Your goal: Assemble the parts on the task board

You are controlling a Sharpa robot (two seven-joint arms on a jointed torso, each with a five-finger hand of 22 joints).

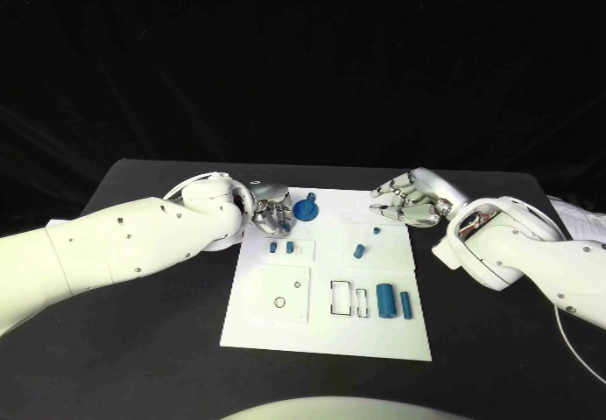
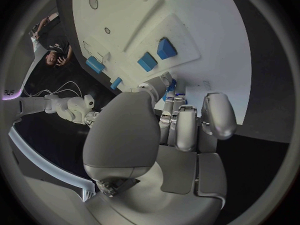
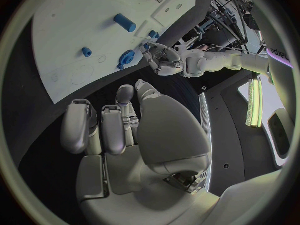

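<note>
The white task board (image 1: 331, 337) lies in the middle of the table. A blue round part (image 1: 307, 210) with a knob sits at its far left edge. My left hand (image 1: 269, 213) has its fingers curled around a small blue piece beside it, and blue shows between thumb and fingertips (image 2: 170, 86); a firm hold is not plain. Two small blue pegs (image 1: 282, 248) stand just nearer. Two small blue pieces (image 1: 376, 231) (image 1: 360, 252) lie mid-board. A thick blue cylinder (image 1: 385, 301) and a slimmer one (image 1: 406, 304) lie at the near right. My right hand (image 1: 406, 203) hovers at the far right edge, fingers curled on nothing.
A raised square plate (image 1: 280, 296) with a ring mark and rectangular slots (image 1: 341, 297) occupy the near half of the board. White paper (image 1: 579, 219) lies at the table's right edge. Black table surface surrounds the board on both sides.
</note>
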